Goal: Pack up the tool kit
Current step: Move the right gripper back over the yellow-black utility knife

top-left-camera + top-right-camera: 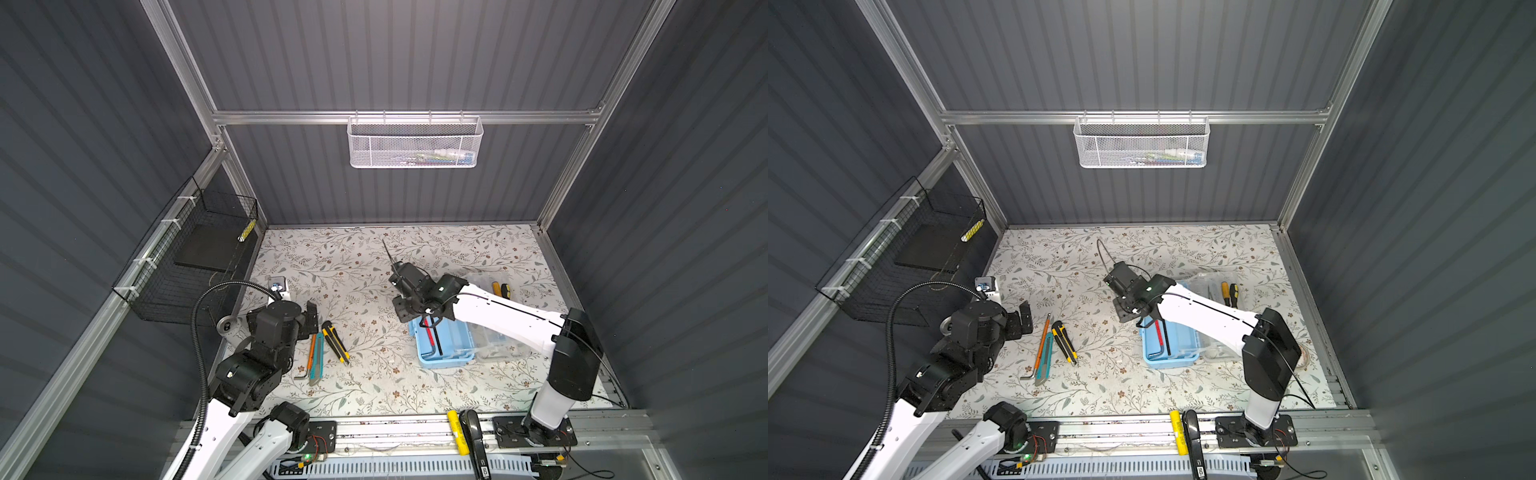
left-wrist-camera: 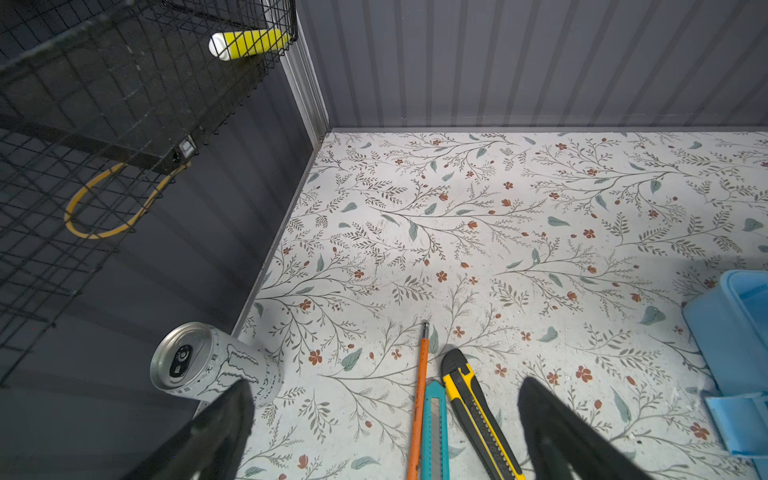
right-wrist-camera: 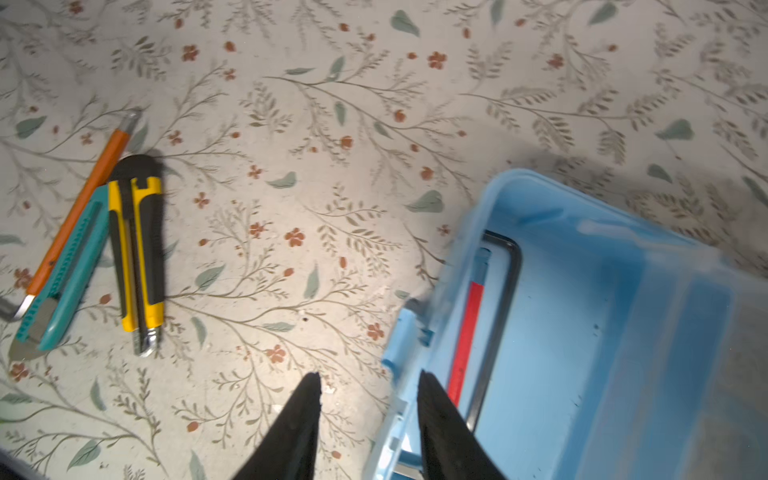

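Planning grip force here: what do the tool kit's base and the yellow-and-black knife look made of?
Tool kit base: moulded plastic, smooth, slightly glossy, judging by its rounded rim and highlights. Yellow-and-black knife: probably hard yellow plastic with matte black rubbery grip; its tip glints like metal.

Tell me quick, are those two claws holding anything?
Left gripper: open, holding nothing.
Right gripper: open, holding nothing, at the edge of the blue box.

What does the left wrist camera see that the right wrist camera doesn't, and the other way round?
Left wrist only: the silver can and the black wire basket holding a yellow tube. Right wrist only: the red hex key and black hex key lying inside the tool kit. Both: the orange hex key, teal cutter, yellow cutter and part of the tool kit.
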{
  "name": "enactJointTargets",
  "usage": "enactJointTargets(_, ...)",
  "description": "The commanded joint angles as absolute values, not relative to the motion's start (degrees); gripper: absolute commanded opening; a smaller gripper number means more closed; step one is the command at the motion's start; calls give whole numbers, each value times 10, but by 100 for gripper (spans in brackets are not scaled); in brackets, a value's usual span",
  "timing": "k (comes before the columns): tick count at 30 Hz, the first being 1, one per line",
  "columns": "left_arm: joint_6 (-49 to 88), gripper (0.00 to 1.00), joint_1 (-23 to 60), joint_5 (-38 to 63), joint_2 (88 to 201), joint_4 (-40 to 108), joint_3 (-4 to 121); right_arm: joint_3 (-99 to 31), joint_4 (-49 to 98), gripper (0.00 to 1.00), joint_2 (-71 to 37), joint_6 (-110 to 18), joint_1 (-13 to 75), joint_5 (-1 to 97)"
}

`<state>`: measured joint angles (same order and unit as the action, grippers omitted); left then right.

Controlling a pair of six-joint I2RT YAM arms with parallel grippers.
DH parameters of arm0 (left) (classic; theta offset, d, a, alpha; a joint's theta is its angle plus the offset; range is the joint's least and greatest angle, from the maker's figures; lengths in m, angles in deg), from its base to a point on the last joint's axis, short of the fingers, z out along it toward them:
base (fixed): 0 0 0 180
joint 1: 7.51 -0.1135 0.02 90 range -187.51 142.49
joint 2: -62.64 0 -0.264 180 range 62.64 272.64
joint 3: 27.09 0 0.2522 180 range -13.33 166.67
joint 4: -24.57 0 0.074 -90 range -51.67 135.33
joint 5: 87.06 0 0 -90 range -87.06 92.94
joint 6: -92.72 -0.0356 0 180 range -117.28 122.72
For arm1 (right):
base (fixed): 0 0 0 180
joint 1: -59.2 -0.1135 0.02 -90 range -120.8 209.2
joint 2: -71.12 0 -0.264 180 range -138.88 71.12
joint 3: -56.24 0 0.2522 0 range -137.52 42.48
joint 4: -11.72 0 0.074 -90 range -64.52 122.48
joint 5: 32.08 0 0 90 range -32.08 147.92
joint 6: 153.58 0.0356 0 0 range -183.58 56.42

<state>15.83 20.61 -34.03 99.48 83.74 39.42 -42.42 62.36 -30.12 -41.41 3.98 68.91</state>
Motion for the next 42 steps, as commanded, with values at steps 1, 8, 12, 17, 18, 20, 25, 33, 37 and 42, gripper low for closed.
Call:
enactJointTargets(1, 157, 99, 203, -351, 984, 842, 397, -453, 590, 44, -351, -444, 8, 654)
enactJointTargets(8, 163, 99, 203, -364, 966, 845, 398, -505, 534, 52, -428, -461, -34, 580)
enactJointTargets(12, 166, 100, 203, -370, 954, 844, 396, -539, 535, 56, -474, -460, -45, 545)
enactJointTargets(17, 166, 100, 203, -375, 953, 846, 398, -598, 563, 62, -539, -453, -59, 548)
enactJointTargets(18, 167, 100, 203, -377, 952, 847, 399, -607, 566, 63, -550, -449, -60, 550)
enactJointTargets(20, 168, 100, 203, -381, 949, 847, 399, -622, 567, 63, -568, -438, -63, 560)
enactJointTargets(25, 171, 100, 203, -381, 933, 842, 395, -656, 571, 65, -609, -427, -65, 578)
enactJointTargets(33, 168, 100, 203, -379, 937, 841, 395, -724, 622, 66, -670, -438, -74, 608)
enactJointTargets(37, 167, 99, 203, -377, 939, 840, 395, -727, 615, 66, -678, -442, -80, 604)
enactJointTargets(42, 167, 99, 203, -375, 939, 841, 396, -745, 621, 67, -692, -447, -84, 597)
